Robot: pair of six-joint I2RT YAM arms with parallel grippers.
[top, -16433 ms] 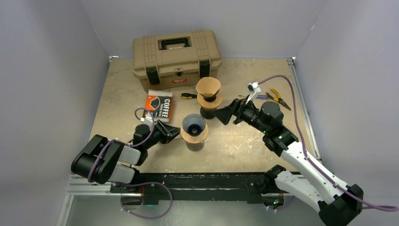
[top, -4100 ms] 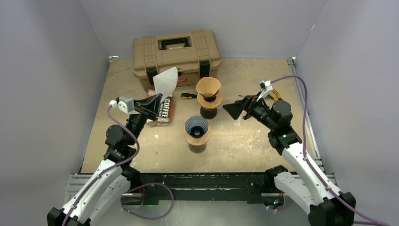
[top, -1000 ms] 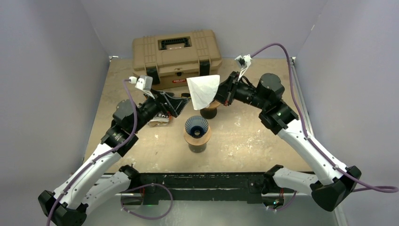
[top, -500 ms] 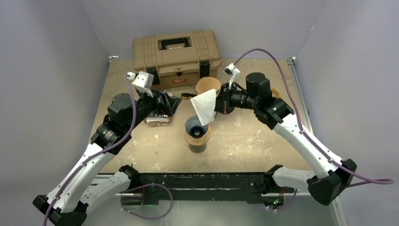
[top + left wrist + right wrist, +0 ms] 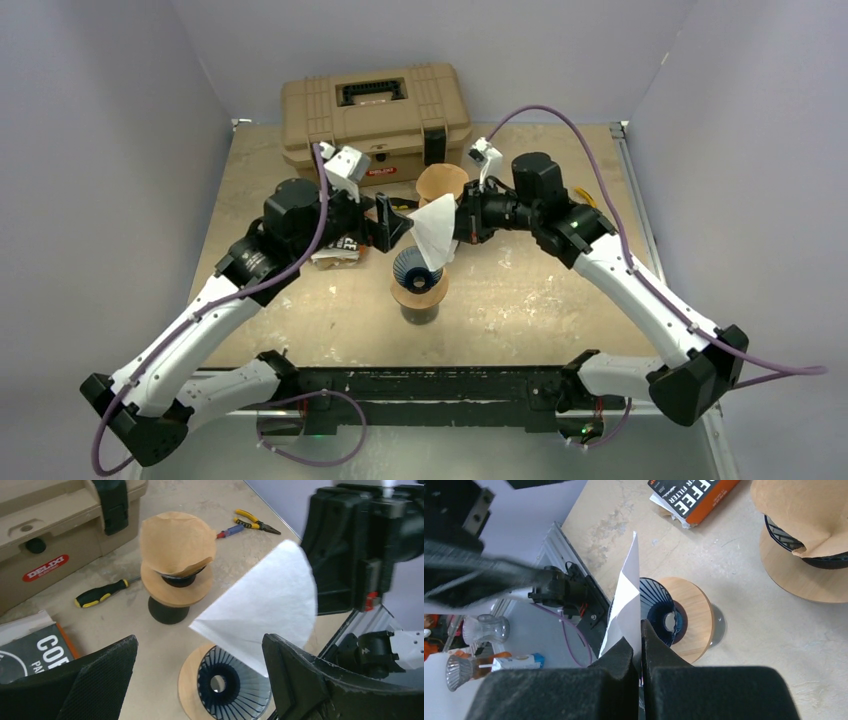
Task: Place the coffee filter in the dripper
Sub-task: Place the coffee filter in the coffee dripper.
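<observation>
1. My right gripper (image 5: 461,222) pinches the white filter (image 5: 432,232), its tip over the blue dripper (image 5: 417,270).
2. My left gripper (image 5: 392,222) stands spread wide just beside the filter.
3. A second dripper (image 5: 443,190), brown-lined, crowds close behind, with the toolbox (image 5: 375,110) beyond it.

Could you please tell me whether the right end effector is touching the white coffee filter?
Touching. The right wrist view shows the right end effector shut on the white coffee filter, with the paper's lower edge pinched between its two fingers.

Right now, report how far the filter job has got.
Done: the filter is lifted, pinched in the right fingers. In hand: its tip hangs over the empty blue dripper, left fingers open beside it. Left: seat it and let go.
</observation>
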